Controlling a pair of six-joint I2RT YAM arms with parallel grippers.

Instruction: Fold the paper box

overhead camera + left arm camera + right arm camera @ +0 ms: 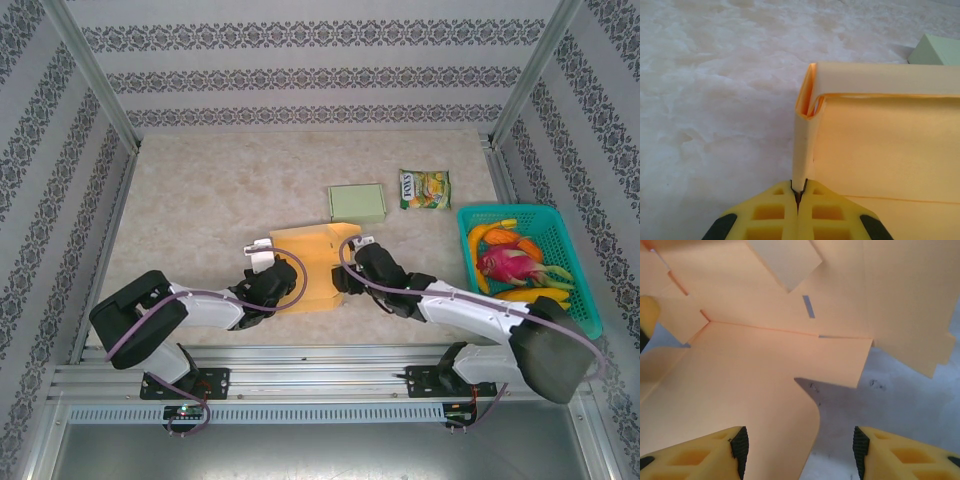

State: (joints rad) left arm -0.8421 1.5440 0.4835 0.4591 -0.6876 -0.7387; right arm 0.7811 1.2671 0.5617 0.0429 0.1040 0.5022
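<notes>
The orange paper box (308, 270) sits mid-table and looks half folded: its left wall stands upright with the top doubled over, while the right flaps look unfolded. The left gripper (798, 192) pinches that wall tight. The right gripper (799, 440) gapes astride a flap. A green box (356, 203) sits close at twelve o'clock and a fruit basket (510, 209) at three. Bare table (190, 200) lies toward ten.

We are looking at an orange paper box (312, 268), lying partly folded near the middle of the table (200, 210), left wall standing upright, right flaps hanging loose
</notes>
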